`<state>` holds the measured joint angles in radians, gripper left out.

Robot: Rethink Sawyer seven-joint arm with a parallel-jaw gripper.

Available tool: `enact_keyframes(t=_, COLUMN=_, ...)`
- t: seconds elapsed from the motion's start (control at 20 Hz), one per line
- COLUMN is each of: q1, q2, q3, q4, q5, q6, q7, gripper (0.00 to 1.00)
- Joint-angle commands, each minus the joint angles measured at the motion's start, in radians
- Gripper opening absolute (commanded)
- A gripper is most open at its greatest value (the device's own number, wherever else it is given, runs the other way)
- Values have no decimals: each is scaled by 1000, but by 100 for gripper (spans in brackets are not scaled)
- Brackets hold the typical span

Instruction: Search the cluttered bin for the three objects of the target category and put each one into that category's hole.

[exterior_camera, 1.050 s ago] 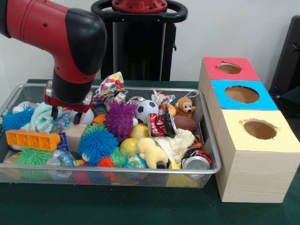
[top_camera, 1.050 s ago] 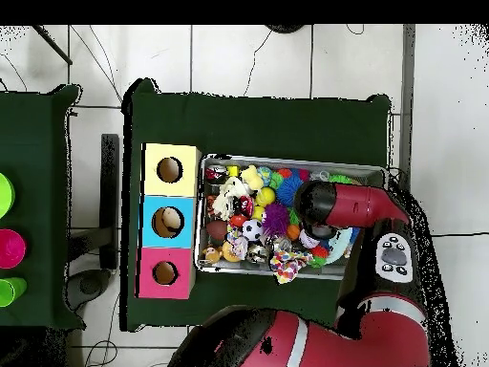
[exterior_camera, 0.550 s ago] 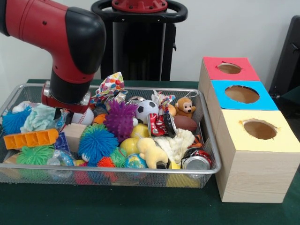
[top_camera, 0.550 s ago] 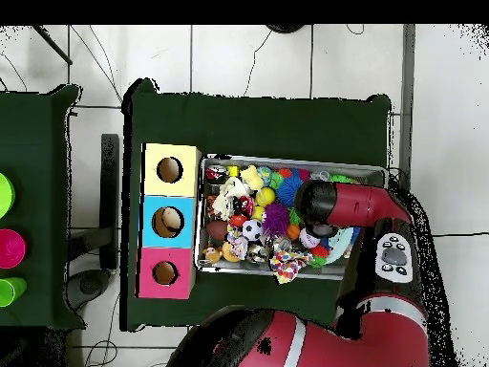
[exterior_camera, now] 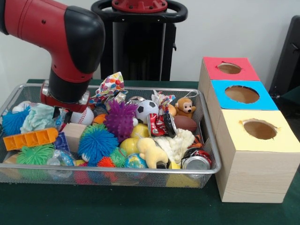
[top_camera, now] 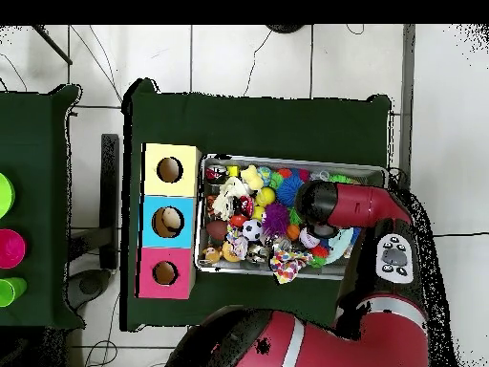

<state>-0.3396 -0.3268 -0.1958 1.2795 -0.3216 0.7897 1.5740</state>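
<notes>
Here the claw [exterior_camera: 60,112] dips into the bin [exterior_camera: 206,140], grip unclear; no legible labels.

The gripper [exterior_camera: 60,111] is hanging low at the arm's [exterior_camera: 65,42] end, and the toys are hiding its tip, but its fingers are showing, partly closed. In the overhead view the arm [top_camera: 336,203] is covering the gripper and part of the basket [top_camera: 287,161]. The front view's upper left corner is cutting off the arm. The basket's [exterior_camera: 206,136] lower toys are lying buried under the top layer. The depths of the box holes [exterior_camera: 259,129] are staying dark.
</notes>
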Motion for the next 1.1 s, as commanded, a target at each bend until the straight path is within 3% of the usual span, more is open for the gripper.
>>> enact_keyframes(t=0.05, q1=-23, q2=75, q3=58, q4=-14, q5=53, q6=-108, q7=220, gripper=0)
enact_keyframes(t=0.4, q1=-13, q2=18, q3=43, q4=-19, q5=110, q6=24, q7=202, gripper=0)
enact_keyframes(t=0.85, q1=-11, q2=-32, q3=33, q4=2, q5=156, q6=112, q7=163, gripper=0)
enact_keyframes(t=1.1, q1=-6, q2=-41, q3=31, q4=-24, q5=176, q6=170, q7=149, gripper=0)
